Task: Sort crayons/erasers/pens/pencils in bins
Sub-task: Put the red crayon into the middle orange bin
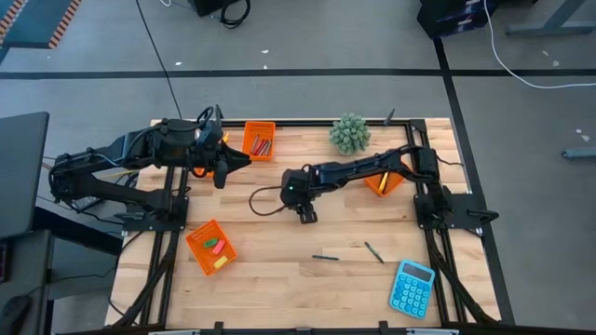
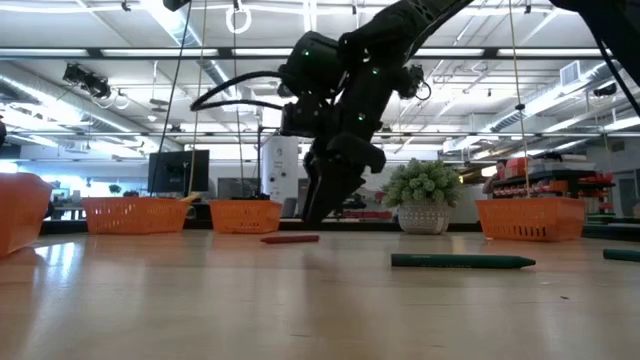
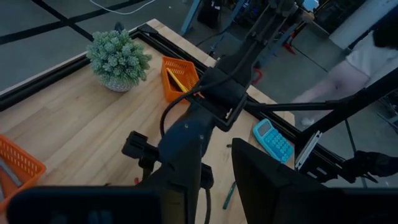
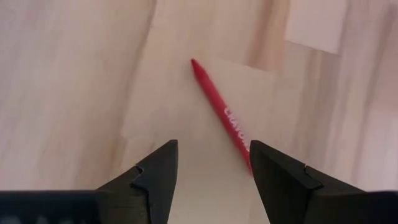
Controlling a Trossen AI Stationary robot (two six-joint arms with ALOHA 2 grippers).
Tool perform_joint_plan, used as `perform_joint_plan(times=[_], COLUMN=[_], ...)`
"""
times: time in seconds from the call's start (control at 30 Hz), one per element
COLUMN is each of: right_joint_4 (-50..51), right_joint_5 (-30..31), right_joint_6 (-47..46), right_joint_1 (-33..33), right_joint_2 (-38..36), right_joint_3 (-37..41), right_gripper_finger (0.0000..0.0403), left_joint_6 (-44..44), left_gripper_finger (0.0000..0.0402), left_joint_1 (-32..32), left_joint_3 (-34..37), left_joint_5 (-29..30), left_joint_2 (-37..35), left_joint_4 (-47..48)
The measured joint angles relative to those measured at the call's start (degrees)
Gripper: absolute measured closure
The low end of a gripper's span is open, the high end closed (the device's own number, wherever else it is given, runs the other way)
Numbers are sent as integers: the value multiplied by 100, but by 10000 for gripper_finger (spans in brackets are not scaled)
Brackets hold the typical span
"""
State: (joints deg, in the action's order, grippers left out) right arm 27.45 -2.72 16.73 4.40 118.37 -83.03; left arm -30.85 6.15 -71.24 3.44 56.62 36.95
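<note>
With its jaws spread above the red crayon (image 4: 222,113), the right gripper (image 4: 211,171) looks off-centre; closing may nudge the crayon away.

we see a grey concrete floor (image 1: 307,37) around the table (image 1: 279,279), crossed by dark tape lines in the upper part of the high view. a white cable (image 1: 521,70) trails at the upper right, a black cable (image 1: 158,46) at the upper left, and a striped hazard edge (image 1: 56,23) sits in the top left corner. in the low view the room behind is a wide hall: white ceiling beams (image 2: 120,45) with strip lights, a monitor (image 2: 180,170) at centre left, shelving (image 2: 545,175) at the right. a potted plant (image 2: 424,195) stands at the table's far edge.
</note>
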Motion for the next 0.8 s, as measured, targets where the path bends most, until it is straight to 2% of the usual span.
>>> perform_joint_plan(times=[0.5,0.63,0.8], right_joint_4=[-83,-46,-42], right_joint_5=[-481,-464,-425], right_joint_6=[652,531,180], right_joint_1=[438,444,442], right_joint_2=[358,363,367], right_joint_3=[-23,-23,-21], right_gripper_finger=[201,219,261], left_joint_6=[18,44,48], left_gripper_finger=[305,304,305], left_joint_1=[0,-1,0], left_joint_3=[0,0,0], left_joint_5=[-21,-23,-22], left_joint_2=[0,-2,-2], left_joint_4=[53,98,105])
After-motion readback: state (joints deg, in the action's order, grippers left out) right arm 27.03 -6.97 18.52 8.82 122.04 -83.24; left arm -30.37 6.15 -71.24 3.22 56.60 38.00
